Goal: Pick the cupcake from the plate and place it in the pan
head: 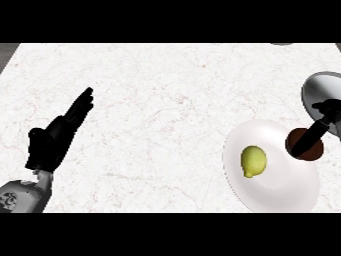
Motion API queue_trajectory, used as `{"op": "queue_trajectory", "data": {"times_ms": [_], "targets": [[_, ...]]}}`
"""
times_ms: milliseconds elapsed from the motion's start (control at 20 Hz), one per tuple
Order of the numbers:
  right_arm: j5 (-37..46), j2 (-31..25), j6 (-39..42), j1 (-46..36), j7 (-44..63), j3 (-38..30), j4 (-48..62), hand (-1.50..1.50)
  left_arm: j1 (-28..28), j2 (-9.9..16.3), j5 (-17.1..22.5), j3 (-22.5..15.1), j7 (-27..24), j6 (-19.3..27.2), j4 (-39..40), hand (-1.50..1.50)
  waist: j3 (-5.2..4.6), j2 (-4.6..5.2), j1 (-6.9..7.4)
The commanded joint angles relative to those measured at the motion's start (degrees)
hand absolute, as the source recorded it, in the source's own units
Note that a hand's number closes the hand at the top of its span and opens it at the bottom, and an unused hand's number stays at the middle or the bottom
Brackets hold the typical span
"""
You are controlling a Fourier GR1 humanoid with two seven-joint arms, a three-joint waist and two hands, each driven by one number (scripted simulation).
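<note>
A brown cupcake sits at the right rim of the white plate, partly over its edge. My right hand comes in from the right edge, and its dark fingers curl down over the cupcake, hiding its middle. The silver pan lies just behind that hand at the far right, cut off by the view's edge. Far from both, my left hand rests open at the left of the counter with its fingers pointing up.
A yellow lemon lies on the left half of the plate. The white marble counter stretches between the two hands. A dark floor strip shows beyond its left edge.
</note>
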Motion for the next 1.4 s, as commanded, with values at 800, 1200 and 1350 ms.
{"op": "queue_trajectory", "data": {"times_ms": [800,1200,1350], "targets": [[7.19,7.25,6.79,1.98,-2.01,-1.09,6.42,1.5,0.65,-2.93,-2.12,3.46,0.72,-4.89,-0.14,0.0,0.05,0.04,-0.16],[10.5,11.51,3.05,5.53,-2.91,-0.94,7.34,1.5,1.97,-5.42,-5.33,2.2,3.03,-3.14,-3.17,0.0,0.07,-0.02,-0.13],[11.79,8.22,6.9,2.31,-1.68,-4.06,4.49,1.5,4.03,-2.68,-3.67,6.85,-1.95,-6.87,-1.37,0.0,0.04,-0.04,-0.11]]}}
